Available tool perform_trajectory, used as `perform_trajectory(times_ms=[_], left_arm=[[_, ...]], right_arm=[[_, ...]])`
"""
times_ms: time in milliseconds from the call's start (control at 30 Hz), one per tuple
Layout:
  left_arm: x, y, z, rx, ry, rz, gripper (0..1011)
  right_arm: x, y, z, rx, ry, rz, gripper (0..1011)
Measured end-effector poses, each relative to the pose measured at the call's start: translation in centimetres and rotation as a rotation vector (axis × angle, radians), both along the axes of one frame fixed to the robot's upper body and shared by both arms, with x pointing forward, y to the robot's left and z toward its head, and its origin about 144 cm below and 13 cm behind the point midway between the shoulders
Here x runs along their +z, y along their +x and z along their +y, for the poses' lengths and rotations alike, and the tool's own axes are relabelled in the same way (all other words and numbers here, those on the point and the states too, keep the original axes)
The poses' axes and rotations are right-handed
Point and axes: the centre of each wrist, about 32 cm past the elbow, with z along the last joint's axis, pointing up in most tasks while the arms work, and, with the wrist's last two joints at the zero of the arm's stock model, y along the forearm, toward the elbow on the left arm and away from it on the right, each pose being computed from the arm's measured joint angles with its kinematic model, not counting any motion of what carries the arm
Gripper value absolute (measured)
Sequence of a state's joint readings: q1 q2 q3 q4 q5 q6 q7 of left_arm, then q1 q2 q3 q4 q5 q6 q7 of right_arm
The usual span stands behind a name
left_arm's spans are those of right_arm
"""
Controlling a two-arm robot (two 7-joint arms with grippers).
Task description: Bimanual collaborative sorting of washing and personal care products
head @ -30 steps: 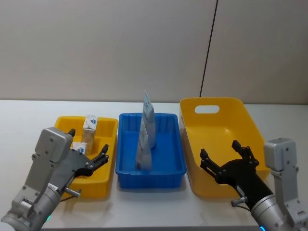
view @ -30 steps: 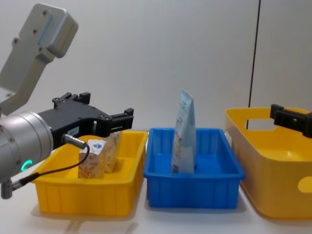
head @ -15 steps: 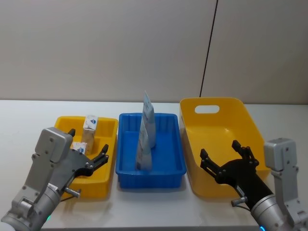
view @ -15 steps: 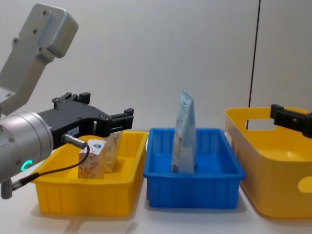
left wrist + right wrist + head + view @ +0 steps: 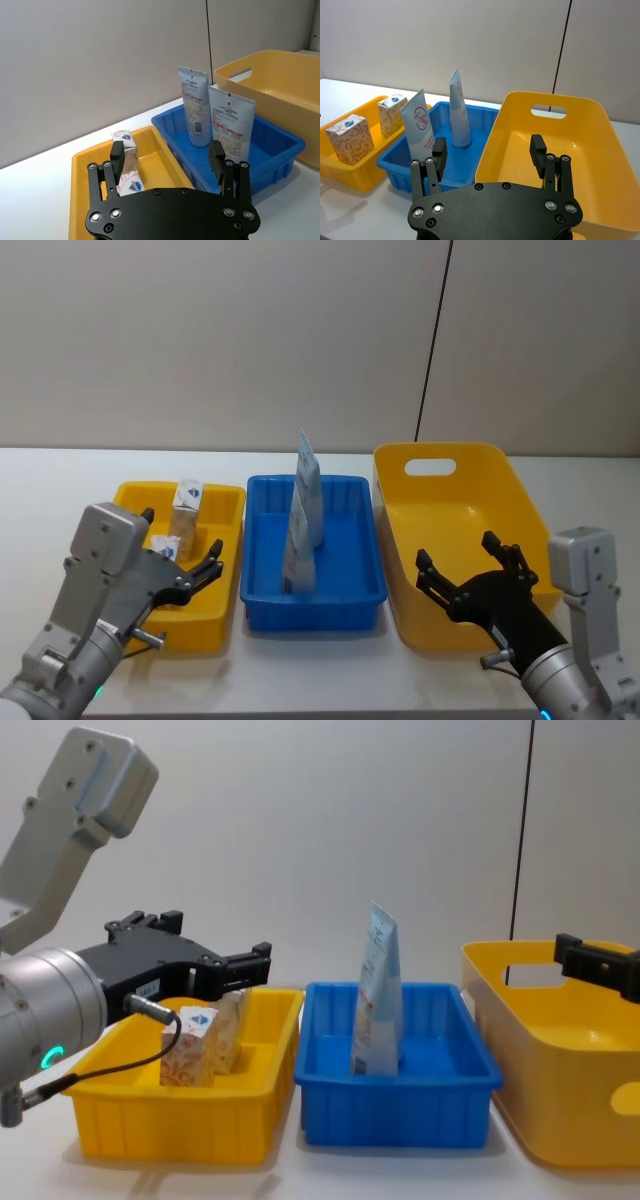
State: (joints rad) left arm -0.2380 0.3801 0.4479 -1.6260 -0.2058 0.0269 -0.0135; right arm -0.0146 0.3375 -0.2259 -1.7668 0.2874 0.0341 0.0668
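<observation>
Head view: three bins in one row across the white bench (image 5: 320,675), set close with only narrow gaps. Small yellow bin (image 5: 232,530) at left, blue bin (image 5: 312,615) in the middle, large yellow bin (image 5: 500,472) at right with a handle slot in its far wall and a bare bottom in sight. Strip of bare bench along the near side of the row, more bare bench left of the small yellow bin, and a band beyond the bins up to the wall.

Left hand (image 5: 166,152): spread wide, grasping nothing, touching nothing. Held above the near end of the small yellow bin, pointing toward the far right.

Right hand (image 5: 457,555): likewise spread wide and released, nothing between the fingers. Held over the near rim of the large yellow bin, clear of its walls as far as can be judged.

White carton with leaf print (image 5: 350,139): upright in the near part of the small yellow bin, blue mark on top. Beige-yellow packet (image 5: 391,116): upright just beyond it in the same bin; whether touching, cannot tell.

Pale-blue tube (image 5: 459,112): standing cap-down in the far part of the blue bin, well above the rim. Flat pouch (image 5: 421,132): upright nearer in the same bin, slightly tilted, near the left wall.
</observation>
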Motion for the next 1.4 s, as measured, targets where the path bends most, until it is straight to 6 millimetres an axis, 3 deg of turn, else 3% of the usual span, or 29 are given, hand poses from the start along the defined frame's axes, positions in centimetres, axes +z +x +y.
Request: perform_trajectory(times_ms=[800,1400], left_arm=[[1.6,-0.9,3.0,0.073,0.015,0.161,1001],[1.5,1.1,3.7,0.062,0.068,0.276,1001]], right_arm=[[0.0,0.0,0.0,0.000,0.000,0.000,1000],[0.0,0.0,0.0,0.000,0.000,0.000,1000]])
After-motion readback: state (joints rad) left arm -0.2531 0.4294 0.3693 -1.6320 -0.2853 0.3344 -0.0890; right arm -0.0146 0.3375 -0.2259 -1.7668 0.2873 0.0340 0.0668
